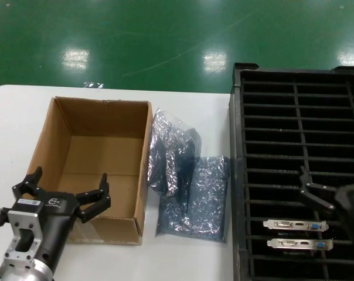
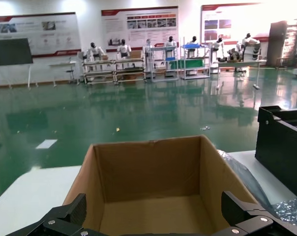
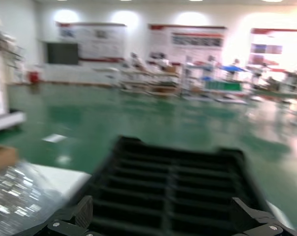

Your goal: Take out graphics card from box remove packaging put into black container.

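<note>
Open cardboard box (image 1: 98,167) sitting on the white bench (image 1: 13,117) around 9 o'clock in the head view, nothing visible inside it. Left gripper (image 1: 63,196) parked at 7 o'clock right at the box's near wall, fingers (image 1: 98,199) spread wide apart, gripping nothing. Same story from the left wrist view: box (image 2: 153,182) dead ahead, bare cardboard floor showing.

Just beside the box, toward the center, a crinkled shiny silver bag (image 1: 171,152), and touching it a flatter bluish-grey bag (image 1: 200,202) lying nearer the bench's front edge.

Black slotted crate (image 1: 297,170) filling the 3 o'clock side. Two graphics cards (image 1: 297,234) already standing in its slots around 5 o'clock, silver brackets up, white and blue ports showing. Right gripper (image 1: 312,187) hovering over the crate just above those cards, fingers open, nothing held. Right wrist view blurry, only the crate (image 3: 178,182) and a bit of bag recognizable.
</note>
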{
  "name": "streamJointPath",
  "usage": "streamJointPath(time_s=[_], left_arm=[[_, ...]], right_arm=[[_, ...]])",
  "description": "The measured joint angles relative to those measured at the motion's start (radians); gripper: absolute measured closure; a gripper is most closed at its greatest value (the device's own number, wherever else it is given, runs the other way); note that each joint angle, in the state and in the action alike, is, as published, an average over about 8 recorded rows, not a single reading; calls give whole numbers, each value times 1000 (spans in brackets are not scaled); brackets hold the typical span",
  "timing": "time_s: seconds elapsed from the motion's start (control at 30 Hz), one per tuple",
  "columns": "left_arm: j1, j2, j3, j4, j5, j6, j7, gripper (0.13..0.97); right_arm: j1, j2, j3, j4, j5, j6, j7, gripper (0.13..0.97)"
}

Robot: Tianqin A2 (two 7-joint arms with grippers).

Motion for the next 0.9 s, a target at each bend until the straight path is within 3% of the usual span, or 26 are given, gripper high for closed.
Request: streamJointPath(time_s=[0.17, 0.9], left_arm=[[3, -5, 1, 9, -32, -9, 1, 132], [3, -5, 1, 10, -34, -9, 1, 132]], right_arm=[[-29, -7, 23, 0, 13, 32, -16, 129], [-31, -7, 25, 0, 14, 34, -17, 129]])
